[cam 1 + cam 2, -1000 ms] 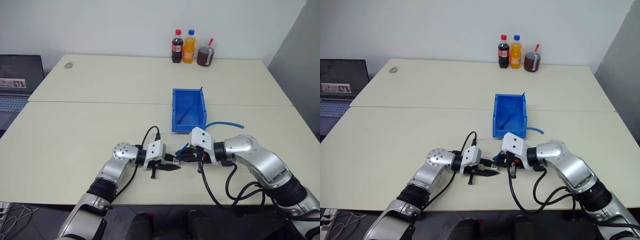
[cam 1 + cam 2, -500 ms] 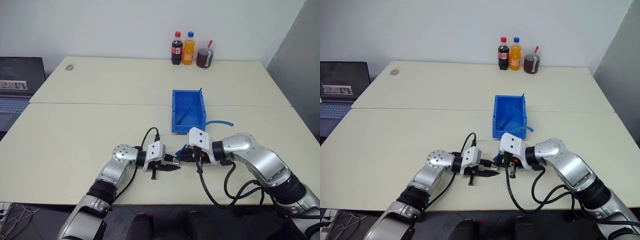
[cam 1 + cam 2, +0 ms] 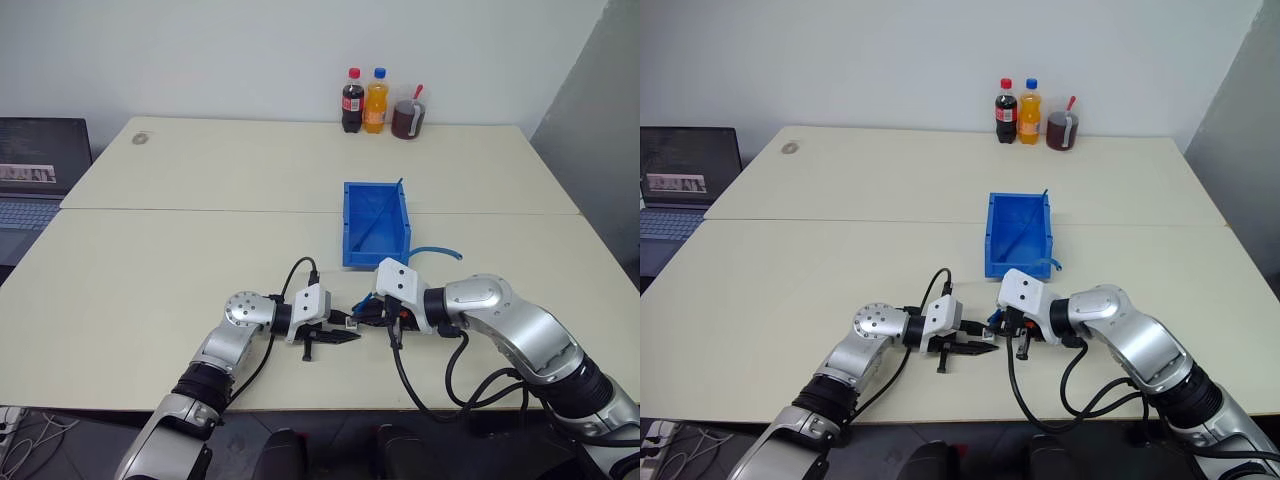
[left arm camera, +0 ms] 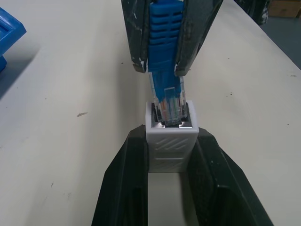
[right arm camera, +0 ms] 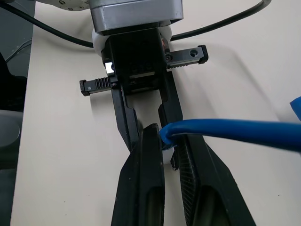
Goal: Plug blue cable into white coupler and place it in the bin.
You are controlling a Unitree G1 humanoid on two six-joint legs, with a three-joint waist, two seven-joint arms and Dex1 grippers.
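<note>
Near the table's front edge my two grippers meet tip to tip. My left gripper (image 3: 338,331) is shut on the white coupler (image 4: 170,141), a small ribbed block with its socket facing the other hand. My right gripper (image 3: 363,313) is shut on the blue cable's (image 3: 437,248) ribbed plug boot (image 4: 164,42). The clear plug tip sits in the mouth of the coupler's socket. From the right gripper (image 5: 168,134) the blue cable (image 5: 225,129) runs off sideways and loops past the bin (image 3: 349,225), which stands just beyond the hands with one cable end lying inside.
Two drink bottles (image 3: 352,98) and a jug of dark liquid (image 3: 408,113) stand at the table's far edge. A laptop (image 3: 40,165) sits off the left side. A black cable arcs above my left wrist (image 3: 300,268). The table's front edge lies just below the grippers.
The loose loop of blue cable beside the bin has drawn in toward my right arm. Both grippers stay together and shut. The whole view has shifted slightly.
</note>
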